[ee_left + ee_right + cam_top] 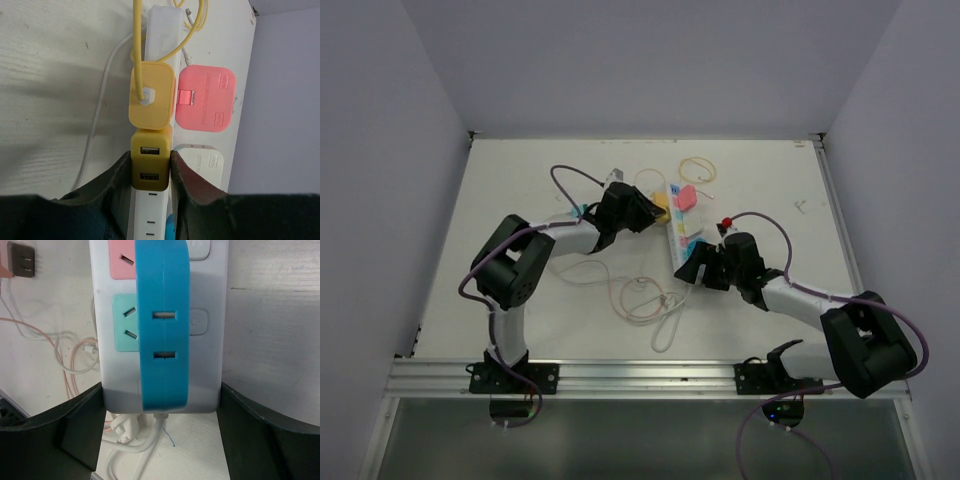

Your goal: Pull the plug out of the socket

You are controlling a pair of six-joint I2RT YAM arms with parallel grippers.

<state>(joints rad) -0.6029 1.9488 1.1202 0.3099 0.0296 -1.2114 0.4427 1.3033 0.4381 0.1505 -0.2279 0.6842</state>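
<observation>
The socket (682, 228) is a long white strip lying in the middle of the table. A dark-yellow plug (149, 167) with two USB ports stands on the socket's white face (150, 215), and my left gripper (150, 154) is shut on its two sides. From above, the left gripper (655, 212) sits at the strip's left side. My right gripper (161, 387) clamps the strip's near end (205, 360), one finger pressed against each long side, and it shows there in the overhead view too (692, 262). A blue plug (164, 330) sits just beyond those fingers.
A lighter yellow plug (152, 95) with a yellow cord, a pink plug (206, 99) and a white plug (202, 162) crowd the strip past the held one. Loose pale cables (645, 300) loop in front, and a yellow cable coil (698, 168) lies behind. Walls border the table.
</observation>
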